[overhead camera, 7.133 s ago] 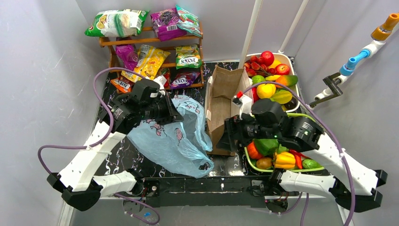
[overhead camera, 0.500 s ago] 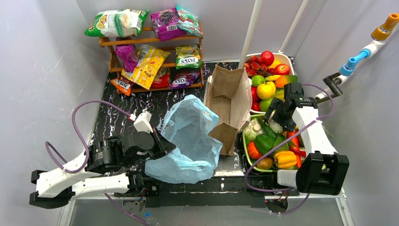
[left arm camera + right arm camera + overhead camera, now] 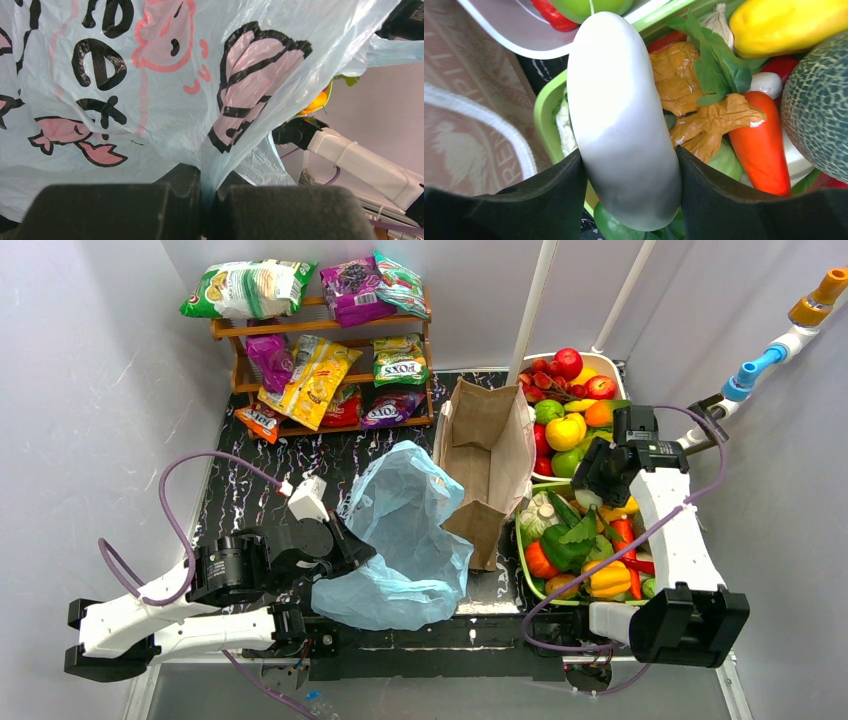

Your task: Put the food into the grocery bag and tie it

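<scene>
While left fingers [image 3: 100, 210] pinch the pale-blue bag [image 3: 150, 75], right fingers [image 3: 524, 205] clamp a glossy white vegetable [image 3: 624, 125].

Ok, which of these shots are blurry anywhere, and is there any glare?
Left wrist: the bag print is sharp with light coming through, the left fingers at the bottom edge are blurred. Right wrist: the white vegetable is in focus with a soft sheen, no harsh glare; the right fingers are dark and soft. Top view: even light, sharp throughout.
</scene>
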`<state>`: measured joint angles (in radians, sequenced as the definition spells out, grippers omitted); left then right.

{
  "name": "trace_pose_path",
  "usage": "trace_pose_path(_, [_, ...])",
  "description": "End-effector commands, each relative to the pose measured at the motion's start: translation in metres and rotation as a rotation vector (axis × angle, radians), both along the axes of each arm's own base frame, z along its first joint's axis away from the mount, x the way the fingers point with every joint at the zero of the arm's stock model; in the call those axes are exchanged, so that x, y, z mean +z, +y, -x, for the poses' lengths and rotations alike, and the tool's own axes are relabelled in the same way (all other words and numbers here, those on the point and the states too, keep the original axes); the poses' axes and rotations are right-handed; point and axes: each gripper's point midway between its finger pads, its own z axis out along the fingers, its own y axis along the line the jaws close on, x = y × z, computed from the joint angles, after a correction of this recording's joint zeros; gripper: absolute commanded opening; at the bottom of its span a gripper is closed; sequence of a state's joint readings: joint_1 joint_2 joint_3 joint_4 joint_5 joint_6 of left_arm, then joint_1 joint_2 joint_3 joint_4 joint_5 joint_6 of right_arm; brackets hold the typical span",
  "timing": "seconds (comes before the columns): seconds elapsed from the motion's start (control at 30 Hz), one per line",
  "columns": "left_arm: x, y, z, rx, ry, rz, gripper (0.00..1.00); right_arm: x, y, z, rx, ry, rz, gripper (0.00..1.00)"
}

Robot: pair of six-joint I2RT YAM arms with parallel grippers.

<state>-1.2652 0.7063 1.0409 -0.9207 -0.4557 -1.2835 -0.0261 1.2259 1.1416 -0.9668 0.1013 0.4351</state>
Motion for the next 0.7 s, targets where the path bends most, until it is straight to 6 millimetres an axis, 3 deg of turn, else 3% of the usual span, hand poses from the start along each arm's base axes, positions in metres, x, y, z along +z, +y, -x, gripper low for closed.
trace_pose_path(0.0, [-0.001, 0.001, -0.004, 0.013, -0.01, -0.013, 0.0, 0.049, -0.002, 0.001, 0.003, -0.122, 0.017, 0.46])
trace_pose_path(0.17, [0.0, 0.001, -0.004, 0.011, -0.016, -0.004, 0.0, 0.104, 0.0, 0.005, 0.008, -0.253, 0.01, 0.47])
trace_pose_path(0.27, [-0.001, 0.001, -0.004, 0.018, -0.014, -0.001, 0.0, 0.139, 0.015, 0.008, 0.06, -0.365, -0.054, 0.47])
trace_pose_path(0.5, [0.0, 0.001, -0.005, 0.022, -0.014, -0.008, 0.0, 0.23, 0.095, 0.03, 0.409, -0.649, -0.404, 0.45])
trace_pose_path(0.67, [-0.001, 0.002, -0.005, 0.027, -0.013, -0.004, 0.0, 0.289, 0.15, 0.075, 0.7, -0.75, -0.749, 0.42])
